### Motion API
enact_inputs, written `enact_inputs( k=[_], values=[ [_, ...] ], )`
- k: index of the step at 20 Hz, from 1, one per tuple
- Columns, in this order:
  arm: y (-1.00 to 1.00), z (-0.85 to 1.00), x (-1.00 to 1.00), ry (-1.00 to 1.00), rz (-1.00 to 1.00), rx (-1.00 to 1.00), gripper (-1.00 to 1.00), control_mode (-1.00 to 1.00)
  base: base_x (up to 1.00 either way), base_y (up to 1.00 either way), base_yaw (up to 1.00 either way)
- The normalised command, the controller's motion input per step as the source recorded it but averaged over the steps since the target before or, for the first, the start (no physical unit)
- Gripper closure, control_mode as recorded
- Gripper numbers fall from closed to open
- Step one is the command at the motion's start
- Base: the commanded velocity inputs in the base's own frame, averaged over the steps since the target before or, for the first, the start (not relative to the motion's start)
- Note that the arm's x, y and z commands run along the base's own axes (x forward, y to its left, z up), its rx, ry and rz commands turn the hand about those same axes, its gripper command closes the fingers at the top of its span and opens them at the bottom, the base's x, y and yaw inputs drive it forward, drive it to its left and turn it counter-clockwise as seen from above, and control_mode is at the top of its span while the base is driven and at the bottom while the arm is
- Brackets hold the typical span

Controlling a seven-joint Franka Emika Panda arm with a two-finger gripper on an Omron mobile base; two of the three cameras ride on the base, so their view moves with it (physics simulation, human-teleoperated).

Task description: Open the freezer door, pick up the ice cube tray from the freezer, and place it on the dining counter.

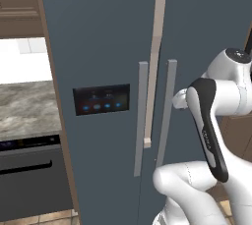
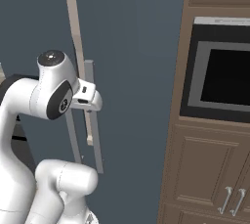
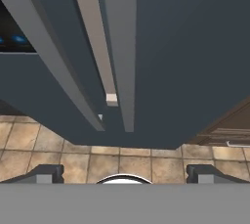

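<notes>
- The freezer door is shut; it is the tall blue door on the left, with a dark panel of blue lights and a grey bar handle
- A plain blue door stands just beside it on the right, with its own grey handle
- The gripper is near the two handles, touching nothing; its jaws are wide apart
- Brown floor tiles lie below; a black oven sits in brown cupboards

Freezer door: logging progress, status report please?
Gripper open, holding nothing. Freezer door shut, its bar handle ungrabbed. Nothing blocking the handle.
</notes>
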Motion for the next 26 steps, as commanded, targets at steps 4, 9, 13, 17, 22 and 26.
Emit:
enact_inputs(
  k=[4, 9, 13, 17, 22, 26],
  values=[
    [0.0, 0.0, 0.0, 0.0, 0.0, 0.0, -1.0, -1.0, 0.0, 0.0, 0.0],
    [0.0, 0.01, 0.0, 0.0, 0.0, 0.0, -1.0, -1.0, 0.0, 0.0, 0.0],
    [0.0, 0.01, 0.0, 0.0, 0.0, 0.0, -1.0, -1.0, 0.0, 0.0, 0.0],
    [0.0, 0.0, 0.0, 0.0, 0.0, 0.0, -1.0, -1.0, 0.0, 0.0, 0.0],
    [0.0, 0.0, 0.0, 0.0, 0.0, 0.0, -1.0, -1.0, 0.0, 0.0, 0.0],
    [0.0, 0.0, -0.01, 0.0, 0.0, 0.0, -1.0, 1.0, -0.01, -0.02, 0.0]
  ],
)
